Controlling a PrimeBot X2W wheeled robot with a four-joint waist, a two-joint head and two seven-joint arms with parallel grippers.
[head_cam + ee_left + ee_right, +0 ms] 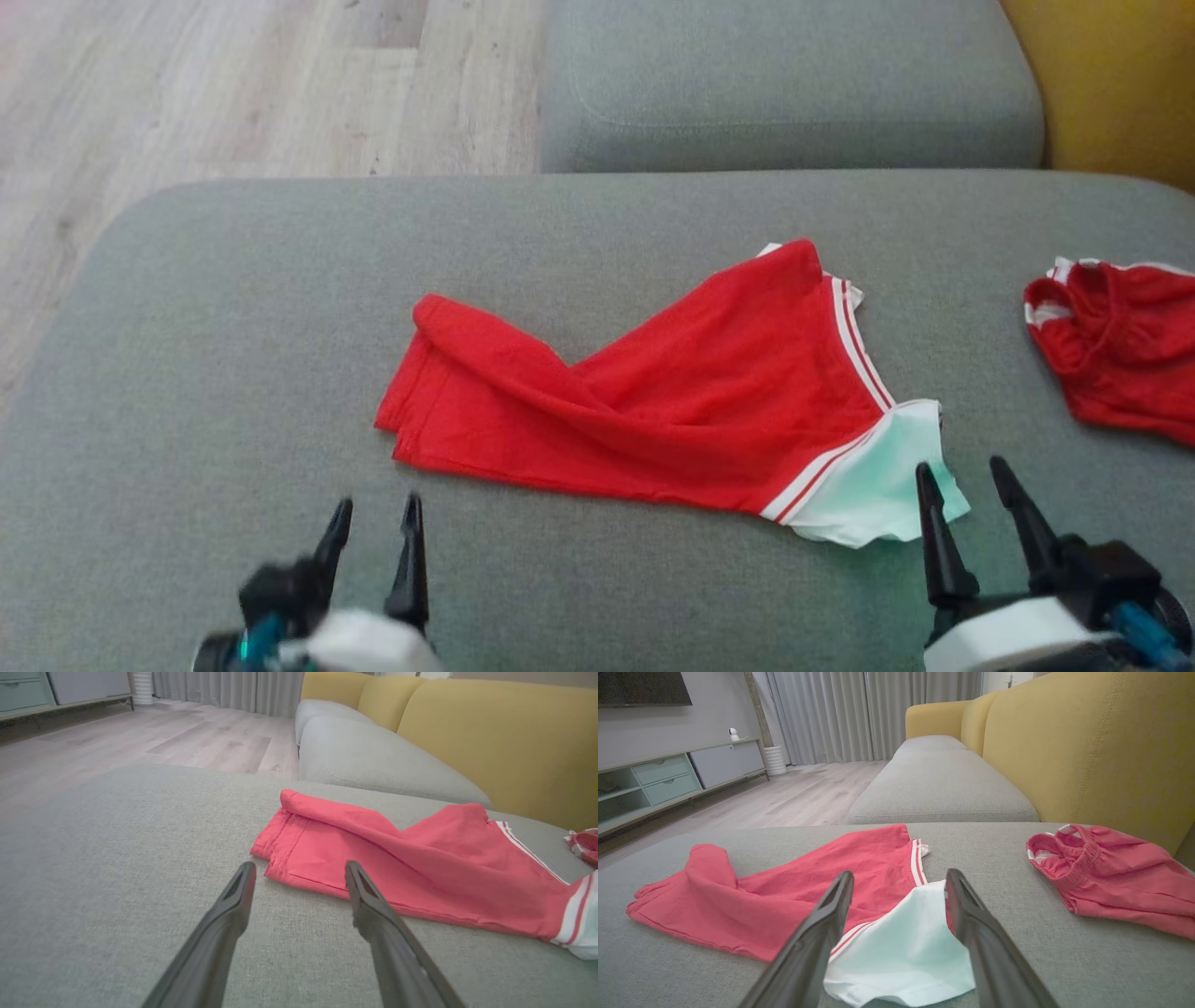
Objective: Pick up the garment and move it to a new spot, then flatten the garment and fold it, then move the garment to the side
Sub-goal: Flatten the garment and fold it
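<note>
1. Your garment (653, 401) lies near the middle of the head view on the wide grey cushion (233, 373). It is red cloth with white stripes (864, 359) and a pale mint panel (878, 495) at its 4 o'clock end.
2. It is not flat. A raised fold runs from the 10 o'clock corner in toward the centre, and the hemmed red end points to 9 o'clock.
3. Your left gripper (378, 502) sits at 7 o'clock in the head view, with its two dark fingers spread and nothing between them. In the left wrist view the tips aim at the hemmed red edge, and the head view shows them just short of it, over bare cushion.
4. Your right gripper (962, 464) sits at 5 o'clock, its fingers likewise wide apart and gripping nothing. In the right wrist view the mint panel lies between the two fingers. You cannot tell from these views whether a fingertip touches the cloth.
5. A second red garment (1120, 355) lies bunched at 3 o'clock on the same cushion, well apart from yours.
6. Another cushion (794, 84) sits at 12 o'clock, the wooden floor (233, 84) at 10 to 11 o'clock, and the yellow backrest (1120, 84) at 2 o'clock.
</note>
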